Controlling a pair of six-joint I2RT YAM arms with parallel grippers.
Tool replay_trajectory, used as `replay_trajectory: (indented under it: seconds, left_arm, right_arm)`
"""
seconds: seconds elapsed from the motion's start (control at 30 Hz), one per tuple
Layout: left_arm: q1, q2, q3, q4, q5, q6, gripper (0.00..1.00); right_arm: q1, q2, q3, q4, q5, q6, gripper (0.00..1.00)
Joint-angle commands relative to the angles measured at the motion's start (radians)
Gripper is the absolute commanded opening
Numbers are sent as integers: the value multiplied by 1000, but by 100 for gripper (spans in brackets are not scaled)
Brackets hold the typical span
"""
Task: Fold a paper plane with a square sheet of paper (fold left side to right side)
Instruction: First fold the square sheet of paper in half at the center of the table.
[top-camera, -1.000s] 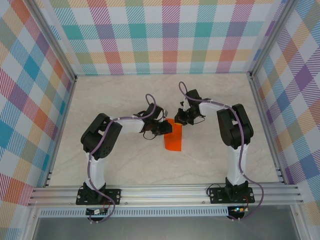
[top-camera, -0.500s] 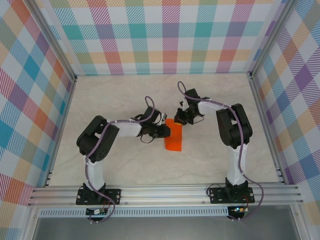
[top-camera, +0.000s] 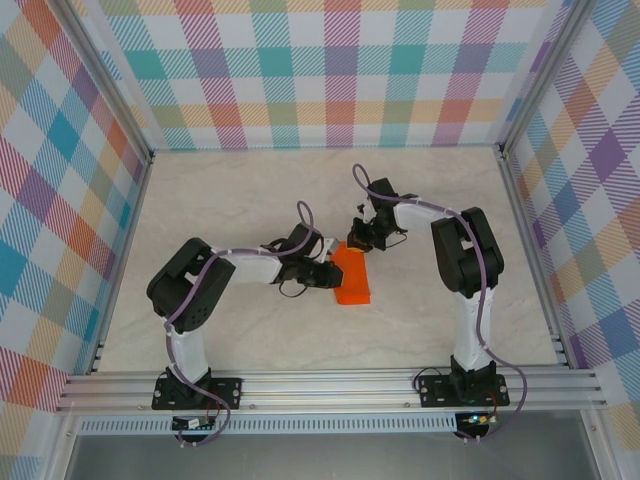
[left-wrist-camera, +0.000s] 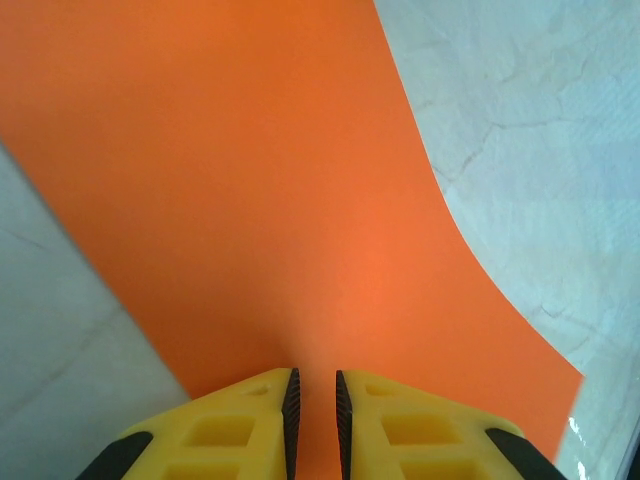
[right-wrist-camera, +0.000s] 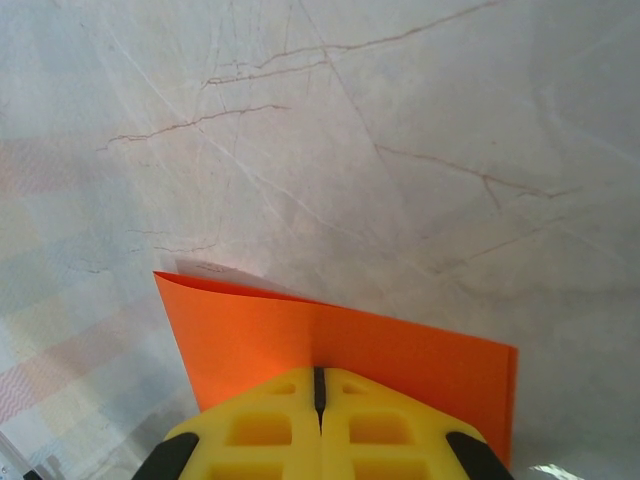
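The square sheet of paper (top-camera: 353, 282) lies folded into a narrow bright orange strip, tilted, in the middle of the table. My left gripper (top-camera: 327, 275) is at the strip's left long edge. In the left wrist view its yellow fingers (left-wrist-camera: 240, 425) point down at the orange face (left-wrist-camera: 280, 200), the jaws only a narrow slit apart with paper showing through the slit (left-wrist-camera: 314, 378). My right gripper (top-camera: 360, 237) is shut at the strip's far end. Its closed tips (right-wrist-camera: 319, 372) rest over the orange paper (right-wrist-camera: 410, 350), just short of the far edge.
The pale marble tabletop (top-camera: 240, 200) is bare on all sides of the strip. Plaid walls (top-camera: 340, 80) stand at the back and on both sides. An aluminium rail (top-camera: 330, 385) with both arm bases runs along the near edge.
My left gripper slid nearer along the strip's left edge, its elbow dropping. The strip turned a little, its near end swinging right. The right gripper stayed almost still.
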Motion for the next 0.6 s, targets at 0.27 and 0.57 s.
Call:
replay_trajectory:
  seconds: [0.27,0.57]
  left_arm:
    - [-96,-39,-75,-106,54,39,20]
    - [-162,-59,-74,-133,38,50,20]
  right_arm:
    - [2,48,-6,-72,82,-11,0]
    - [2,47,-7,-74,87,-9,0]
